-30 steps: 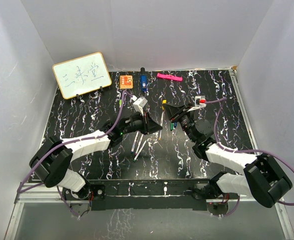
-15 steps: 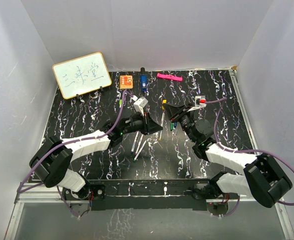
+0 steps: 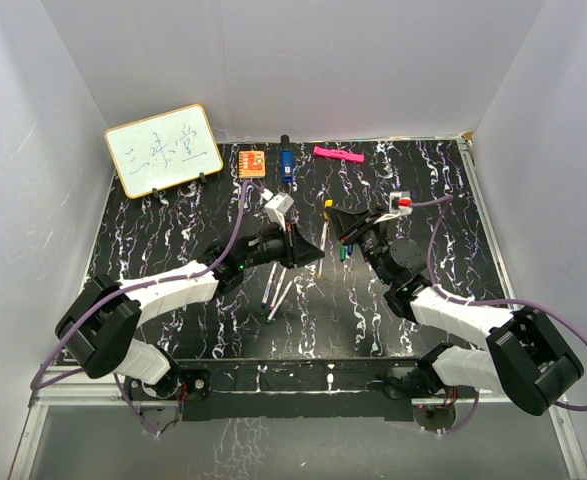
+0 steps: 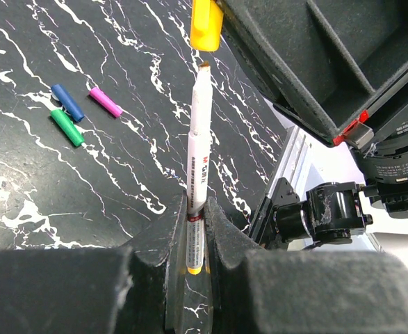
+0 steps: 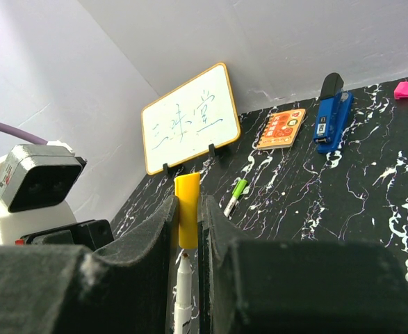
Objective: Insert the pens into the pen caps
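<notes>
My left gripper (image 4: 195, 209) is shut on a white-barrelled pen (image 4: 198, 139) with a yellow end, which points away from it. My right gripper (image 5: 187, 205) is shut on a yellow pen cap (image 5: 187, 209) standing upright between its fingers. The pen's tip (image 5: 183, 285) sits just below the cap's open end, in line with it and a small gap short of it. In the top view the two grippers meet mid-table, left gripper (image 3: 311, 250) and right gripper (image 3: 337, 222). Blue (image 4: 67, 101), green (image 4: 67, 127) and magenta (image 4: 105, 101) caps lie loose on the table. More pens (image 3: 273, 290) lie in front of the left gripper.
At the back stand a whiteboard (image 3: 163, 150), an orange notebook (image 3: 252, 161), a dark blue stapler (image 3: 286, 164) and a pink bar (image 3: 337, 154). A green-capped pen (image 3: 243, 200) lies near the orange notebook. White walls close in the black marbled table (image 3: 173, 240).
The left arm has barely moved. Both grips are unchanged.
</notes>
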{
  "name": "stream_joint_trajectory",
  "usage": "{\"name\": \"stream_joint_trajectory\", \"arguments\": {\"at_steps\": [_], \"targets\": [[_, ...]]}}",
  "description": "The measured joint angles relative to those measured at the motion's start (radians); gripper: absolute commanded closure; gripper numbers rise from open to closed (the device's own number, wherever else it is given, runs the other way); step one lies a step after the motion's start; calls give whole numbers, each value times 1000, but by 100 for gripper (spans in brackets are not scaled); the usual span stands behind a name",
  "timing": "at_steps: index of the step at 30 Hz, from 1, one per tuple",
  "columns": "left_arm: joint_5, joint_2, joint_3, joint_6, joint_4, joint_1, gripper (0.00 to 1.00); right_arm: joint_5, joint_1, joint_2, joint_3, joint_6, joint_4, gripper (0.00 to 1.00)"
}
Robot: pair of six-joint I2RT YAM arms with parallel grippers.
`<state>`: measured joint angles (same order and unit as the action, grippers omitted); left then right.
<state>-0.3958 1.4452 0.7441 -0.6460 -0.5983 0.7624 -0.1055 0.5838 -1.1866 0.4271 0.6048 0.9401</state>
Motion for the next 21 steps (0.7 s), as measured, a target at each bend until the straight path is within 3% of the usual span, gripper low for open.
{"name": "stream_joint_trajectory", "arguments": {"at_steps": [21], "targets": [[19, 0, 0, 0, -4, 0, 100, 26, 0, -11, 0, 26, -1, 100]]}}
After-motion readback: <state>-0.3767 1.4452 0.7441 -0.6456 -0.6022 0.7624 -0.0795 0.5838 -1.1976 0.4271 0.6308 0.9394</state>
